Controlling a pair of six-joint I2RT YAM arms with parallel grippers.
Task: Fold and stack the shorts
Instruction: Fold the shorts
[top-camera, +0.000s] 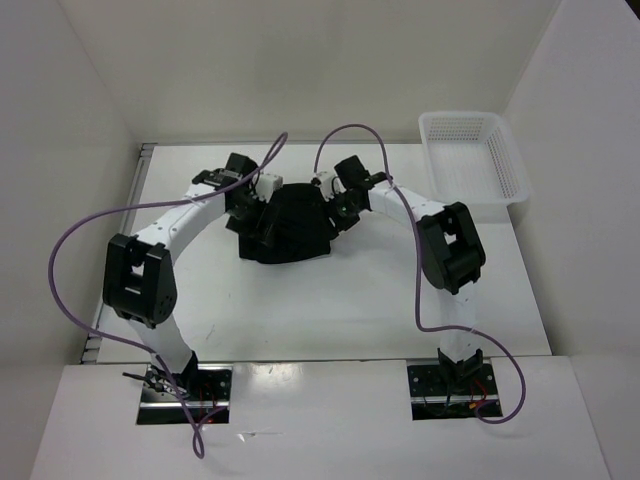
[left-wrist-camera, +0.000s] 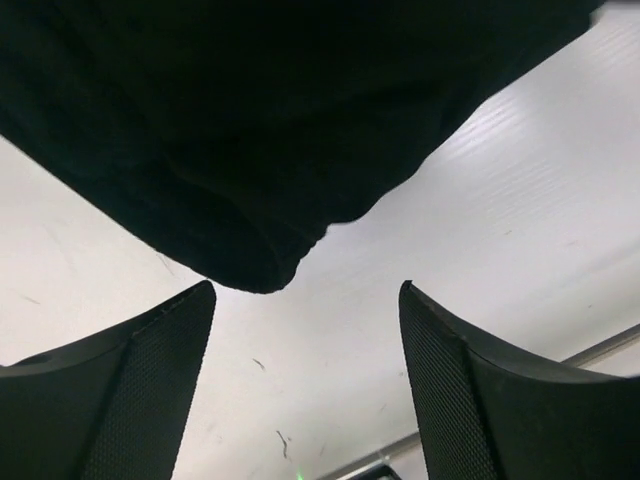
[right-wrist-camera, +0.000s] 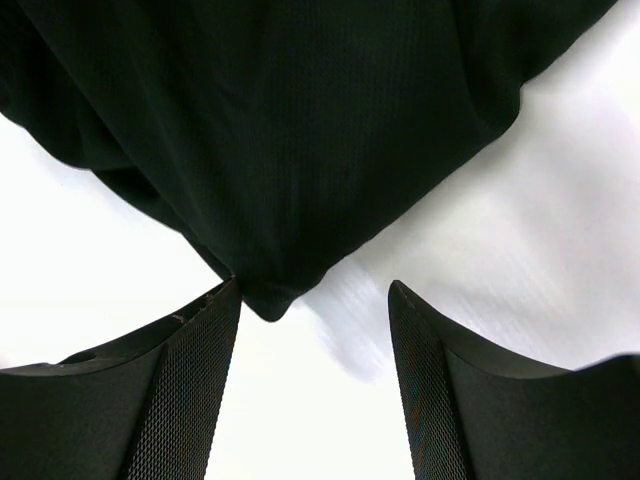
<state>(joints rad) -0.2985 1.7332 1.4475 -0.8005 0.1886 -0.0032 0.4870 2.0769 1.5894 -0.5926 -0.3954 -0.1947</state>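
Observation:
The black shorts (top-camera: 290, 225) lie spread fairly flat at the middle of the white table, between the two arms. My left gripper (top-camera: 247, 212) is at the shorts' left edge; in the left wrist view it (left-wrist-camera: 307, 300) is open, and a rounded fold of the shorts (left-wrist-camera: 250, 150) hangs just beyond the fingertips, untouched. My right gripper (top-camera: 340, 210) is at the shorts' right edge; in the right wrist view it (right-wrist-camera: 313, 300) is open, with a pointed corner of the shorts (right-wrist-camera: 270, 150) dipping between the fingertips beside the left finger (right-wrist-camera: 190, 380).
A white plastic mesh basket (top-camera: 472, 155) stands at the back right corner of the table. Purple cables loop over both arms. White walls enclose the table on the left, back and right. Bare white tabletop (top-camera: 300, 310) lies in front of the shorts.

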